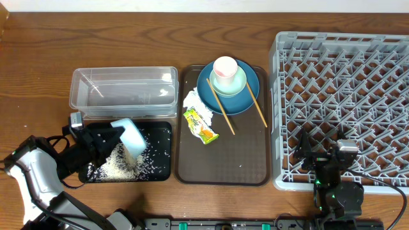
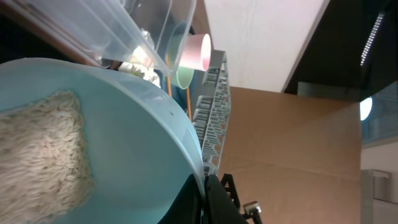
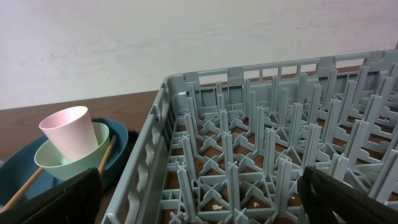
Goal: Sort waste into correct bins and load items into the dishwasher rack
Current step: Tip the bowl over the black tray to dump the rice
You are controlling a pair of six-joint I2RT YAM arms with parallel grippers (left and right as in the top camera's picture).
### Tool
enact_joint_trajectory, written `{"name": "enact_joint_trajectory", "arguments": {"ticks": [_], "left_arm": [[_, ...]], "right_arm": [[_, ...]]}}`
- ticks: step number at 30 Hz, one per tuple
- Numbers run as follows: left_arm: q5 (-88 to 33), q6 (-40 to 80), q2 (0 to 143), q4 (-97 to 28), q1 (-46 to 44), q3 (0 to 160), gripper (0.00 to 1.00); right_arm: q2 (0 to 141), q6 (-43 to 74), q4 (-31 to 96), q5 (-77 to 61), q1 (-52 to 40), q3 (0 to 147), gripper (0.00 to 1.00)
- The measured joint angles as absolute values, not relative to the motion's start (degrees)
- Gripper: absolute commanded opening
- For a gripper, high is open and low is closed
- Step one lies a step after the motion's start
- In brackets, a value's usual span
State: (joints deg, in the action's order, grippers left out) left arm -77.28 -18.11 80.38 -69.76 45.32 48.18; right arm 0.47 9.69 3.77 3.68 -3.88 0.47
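Observation:
My left gripper is shut on the rim of the pale blue-white bowl, which is tipped over the black tray. White rice grains lie heaped in that tray. In the left wrist view more rice clings inside the bowl, and the gripper pinches its edge. The pink cup stands in the mint-green bowl on the dark blue plate, with chopsticks laid across. The snack wrapper and tissue lie on the brown tray. My right gripper is open above the rack.
The clear tub stands behind the black tray, with nothing in it that I can make out. In the right wrist view the rack's pegs fill the space between the fingers, and the cup sits to the left, outside the rack wall.

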Motion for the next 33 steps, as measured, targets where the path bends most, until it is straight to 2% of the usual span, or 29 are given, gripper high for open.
{"name": "enact_joint_trajectory", "arguments": {"ticks": [18,22,26,33], "left_arm": [[-81.12,-22.83,80.38,-72.03,45.32,48.18,0.06],[-81.21,-24.03,80.38,-68.07,45.32,48.16,0.06],[-81.32,-25.43,80.36,-73.93,45.30,48.10,0.06],[-81.32,-27.14,80.38,-73.25,45.32,48.07,0.06]], "right_arm": [[0.47,9.72,3.79,3.68,-3.88,0.47,0.99],[0.47,9.69,3.79,3.68,-3.88,0.47,0.99],[0.47,9.69,3.77,3.68,-3.88,0.47,0.99],[0.47,9.69,3.79,3.68,-3.88,0.47,0.99]]}}
